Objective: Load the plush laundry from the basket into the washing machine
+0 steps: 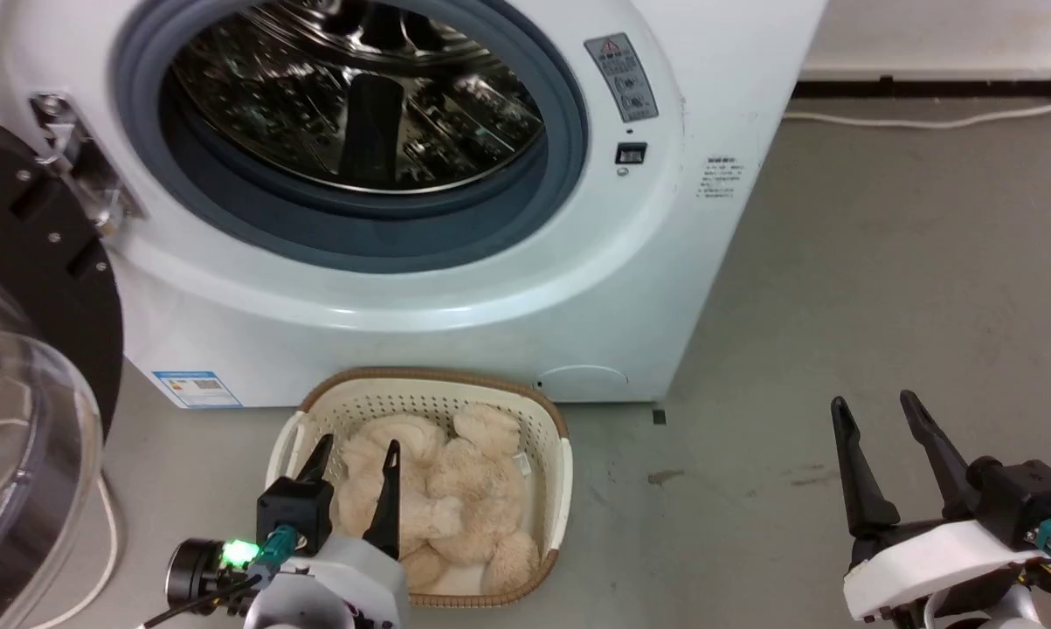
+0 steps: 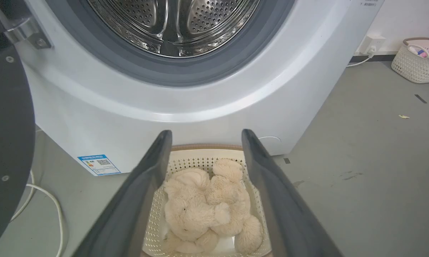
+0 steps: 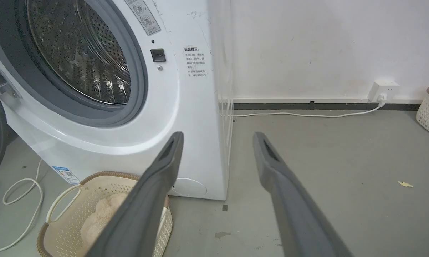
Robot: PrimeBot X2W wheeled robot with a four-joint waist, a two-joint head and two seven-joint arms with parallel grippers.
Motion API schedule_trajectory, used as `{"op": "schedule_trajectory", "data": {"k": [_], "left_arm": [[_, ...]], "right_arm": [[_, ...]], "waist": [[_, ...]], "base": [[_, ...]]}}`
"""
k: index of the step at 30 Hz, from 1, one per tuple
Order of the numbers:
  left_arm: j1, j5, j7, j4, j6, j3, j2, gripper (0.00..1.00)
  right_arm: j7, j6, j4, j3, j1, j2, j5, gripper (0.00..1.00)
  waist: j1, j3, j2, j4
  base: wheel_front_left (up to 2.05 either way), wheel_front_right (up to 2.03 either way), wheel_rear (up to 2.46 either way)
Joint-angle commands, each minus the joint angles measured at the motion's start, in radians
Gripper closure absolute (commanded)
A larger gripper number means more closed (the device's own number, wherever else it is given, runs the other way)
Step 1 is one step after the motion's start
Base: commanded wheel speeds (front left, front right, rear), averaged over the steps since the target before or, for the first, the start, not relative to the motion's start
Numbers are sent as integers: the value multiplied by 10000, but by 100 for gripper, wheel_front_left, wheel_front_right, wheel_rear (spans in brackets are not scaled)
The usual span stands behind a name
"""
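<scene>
The cream-beige plush bear [image 1: 455, 489] [image 2: 210, 203] lies curled in the cream perforated basket [image 1: 549, 419] [image 2: 200, 155] [image 3: 68, 217] on the floor, right in front of the white washing machine [image 1: 508, 288] [image 2: 185, 103] [image 3: 185, 117]. Its steel drum [image 1: 359, 87] [image 2: 171, 21] looks to hold nothing, and the black-rimmed clear door [image 1: 18, 349] is swung out to the left. Above the basket's near-left part, my left gripper [image 1: 356, 450] [image 2: 206, 134] hangs open and holds nothing. Open too, my right gripper [image 1: 874, 406] [image 3: 218, 135] hovers over bare floor to the right.
A white cable [image 1: 106, 542] [image 2: 54, 203] loops on the grey floor by the door. Another cable [image 3: 307, 115] runs along the back wall to a socket [image 3: 383, 89]. A second white basket [image 2: 419, 59] with coloured items stands at the far right.
</scene>
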Motion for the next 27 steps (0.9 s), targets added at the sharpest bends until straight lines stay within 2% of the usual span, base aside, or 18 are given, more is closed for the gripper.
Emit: {"op": "schedule_trajectory", "data": {"k": [1,16,27], "left_arm": [[-266,-32,-115,170,-58,-103,71,0],[-1542,-139,-330,2093,-297,-542,260,0],[-2667,-160,645,4130,-560,-1140,531,0]], "right_arm": [[-110,4,9,-24,-198,12,162,0],[-422,5,25,10,-634,16,765,0],[-652,5,61,56,-974,20,1310,0]], "waist": [[-2,149,-1,-94],[-2,1184,-1,-595],[-2,2169,-1,-1052]], "base": [[0,0,0],[0,0,0],[0,0,0]]}}
